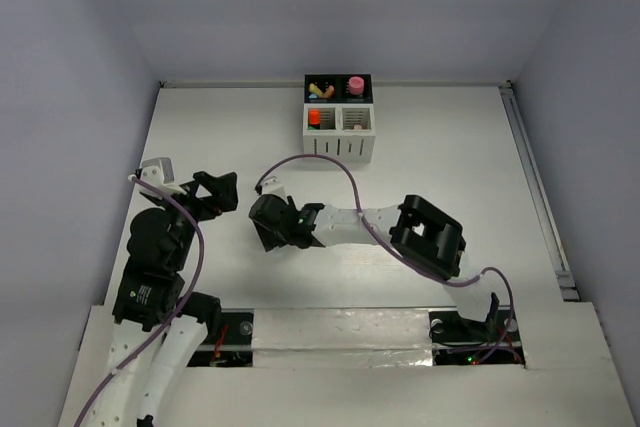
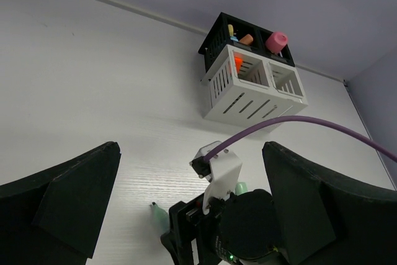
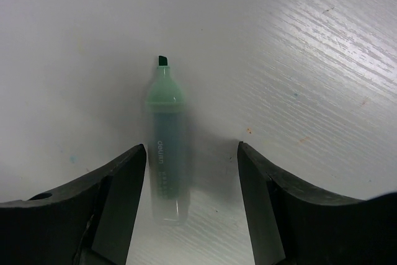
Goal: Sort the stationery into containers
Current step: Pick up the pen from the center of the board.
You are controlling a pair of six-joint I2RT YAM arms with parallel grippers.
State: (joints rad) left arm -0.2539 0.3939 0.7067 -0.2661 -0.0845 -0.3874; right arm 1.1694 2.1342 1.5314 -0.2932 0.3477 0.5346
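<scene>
A green highlighter (image 3: 166, 147) lies flat on the white table, its dark tip pointing away from my right wrist. My right gripper (image 3: 192, 151) is lowered over it, open, with the pen close to the left finger (image 3: 121, 190) and a gap to the right one. From the left wrist view only the green highlighter's tip (image 2: 158, 214) pokes out from under the right gripper (image 2: 205, 234). In the top view the right gripper (image 1: 268, 230) hides the pen. The organizer (image 1: 338, 144) stands at the back. My left gripper (image 1: 215, 192) hangs open and empty at the left.
The organizer (image 2: 242, 98) holds a pink item (image 2: 276, 42) and yellow and orange items (image 2: 239, 36) in its black rear compartments. An orange item (image 2: 237, 63) is in the left white one. A purple cable (image 2: 298, 122) arcs over the right arm.
</scene>
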